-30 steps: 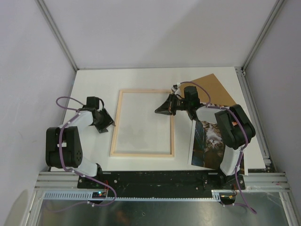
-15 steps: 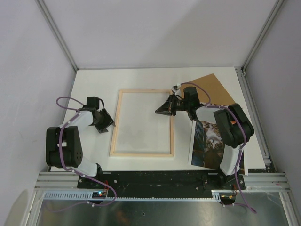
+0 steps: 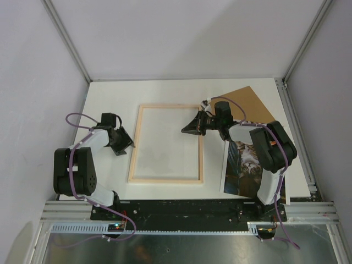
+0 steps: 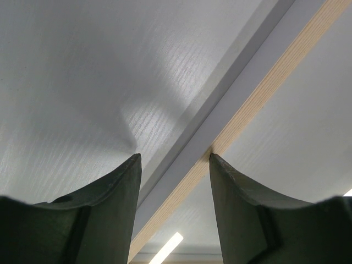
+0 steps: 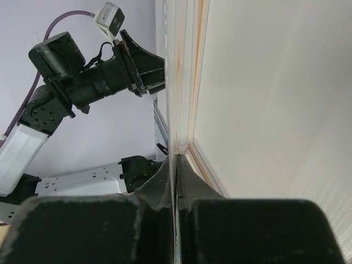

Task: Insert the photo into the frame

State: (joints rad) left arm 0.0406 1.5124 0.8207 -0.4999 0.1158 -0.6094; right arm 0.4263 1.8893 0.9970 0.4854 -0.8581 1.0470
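The frame (image 3: 166, 144) lies flat in the middle of the table, pale-wood back up. My right gripper (image 3: 188, 128) is at its right rail near the far corner. In the right wrist view the gripper (image 5: 177, 158) is shut on a thin clear sheet. My left gripper (image 3: 125, 147) is open at the frame's left rail. In the left wrist view the gripper (image 4: 173, 165) has one finger on that wooden rail (image 4: 264, 88) and the other beside it. The photo (image 3: 242, 168), a cat print, lies at the near right, partly under the right arm.
A plain brown backing board (image 3: 250, 104) lies at the far right behind the right arm. The enclosure has white walls with metal posts (image 3: 66, 38) at the corners. The arms' base rail (image 3: 187, 209) runs along the near edge.
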